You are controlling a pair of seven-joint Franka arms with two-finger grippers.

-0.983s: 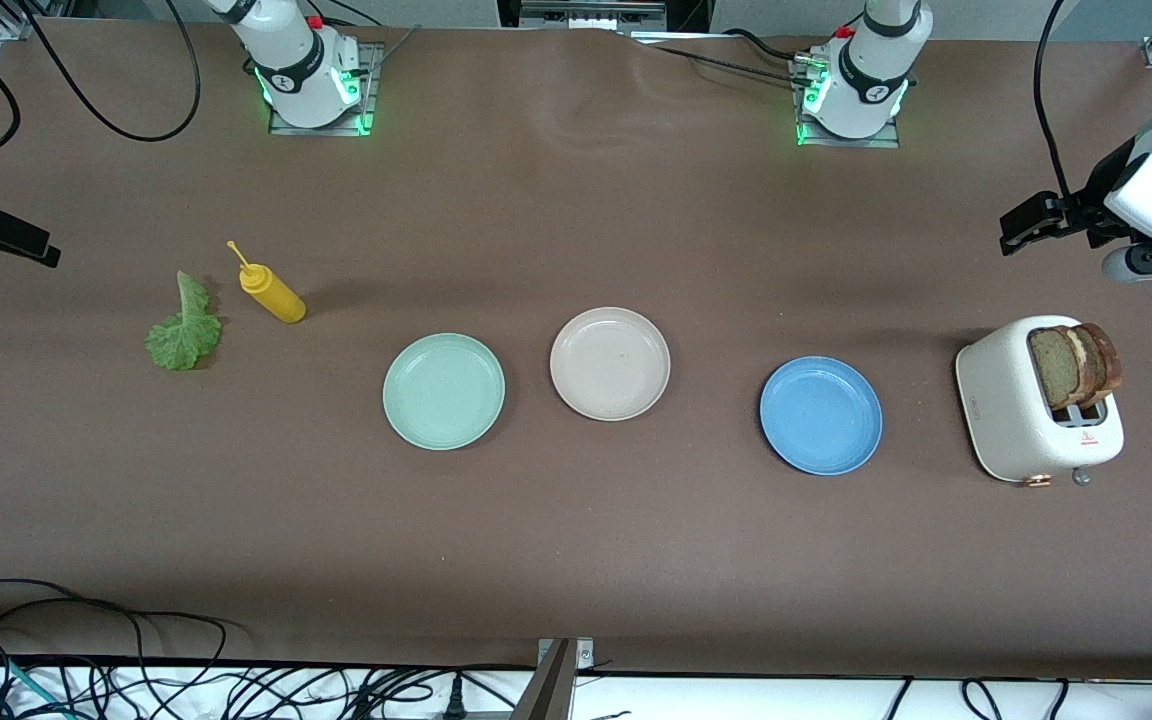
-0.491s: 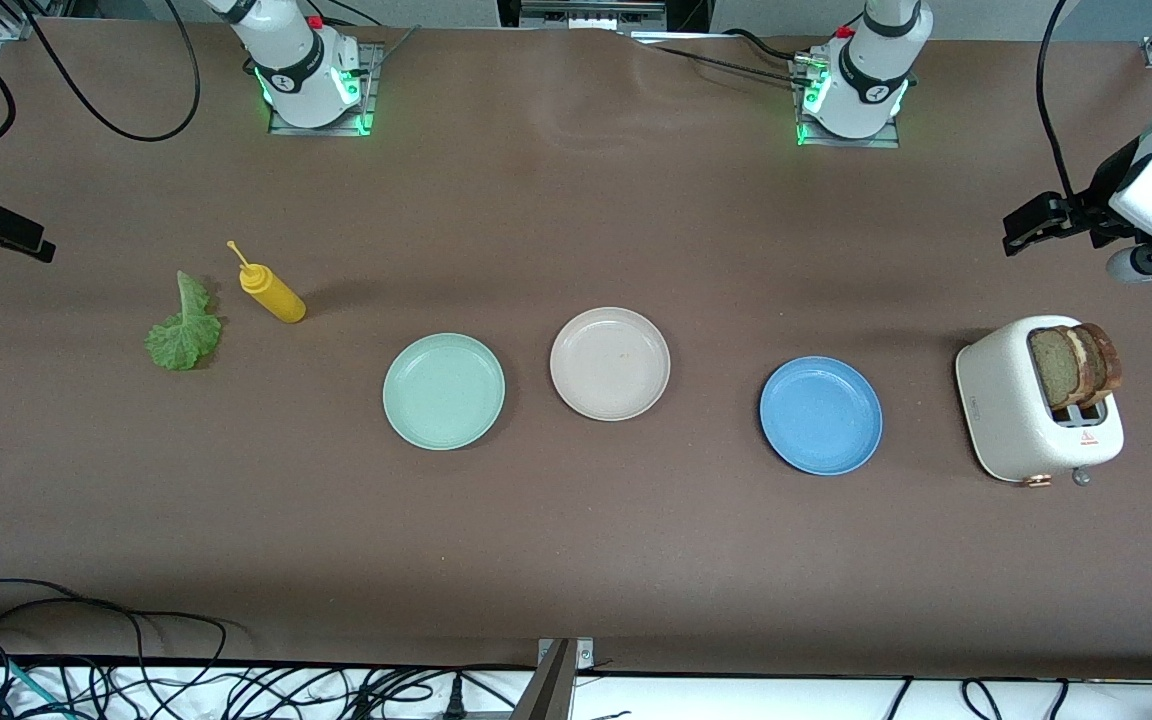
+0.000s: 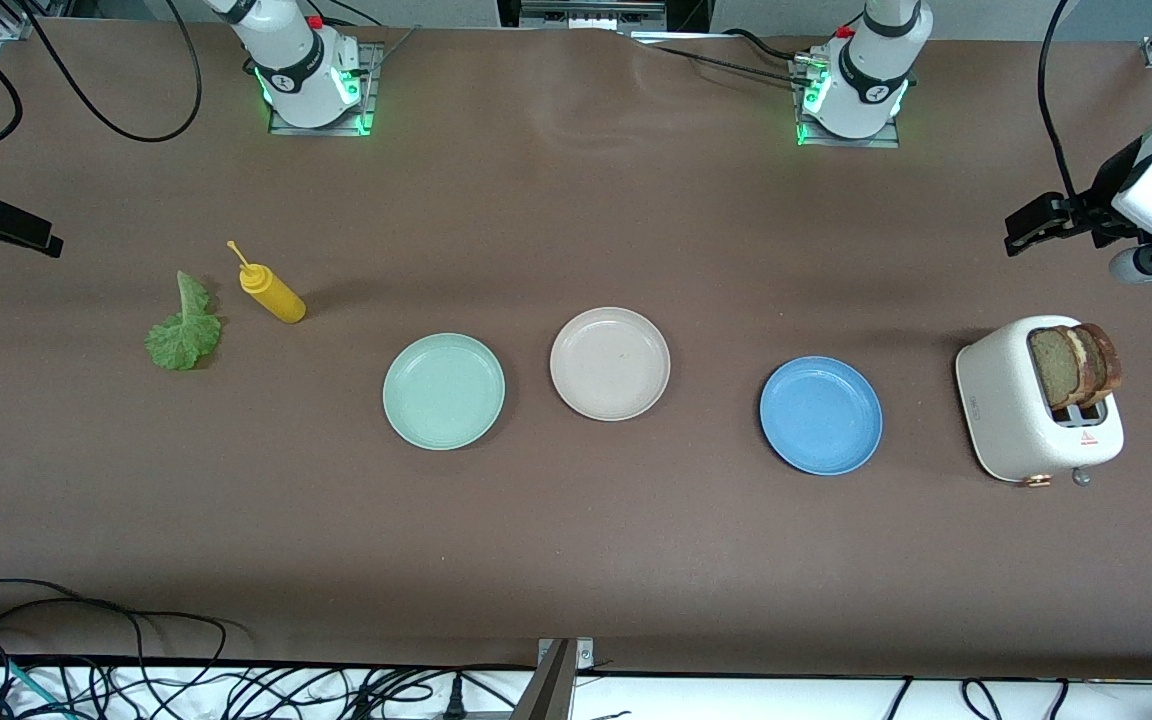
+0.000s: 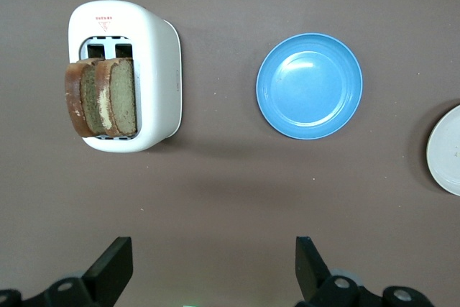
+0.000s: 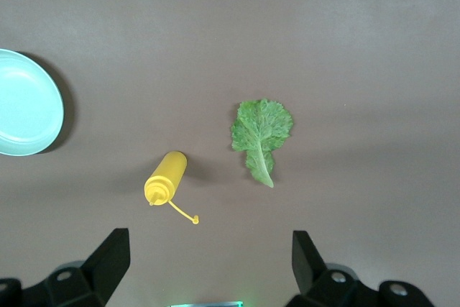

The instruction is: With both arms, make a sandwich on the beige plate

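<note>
From the front, you see the beige plate [image 3: 609,363] bare, between the mint green plate [image 3: 443,391] and blue plate [image 3: 821,415] on the brown table [image 3: 576,540].

Your left wrist view shows the left gripper [image 4: 213,267] wide open, empty, over bare table near the toaster [image 4: 153,84] holding two bread slices [image 4: 102,97].

Your right wrist view shows the right gripper [image 5: 210,264] wide open, empty, above the mustard bottle [image 5: 165,178] and lettuce leaf [image 5: 261,129].
</note>
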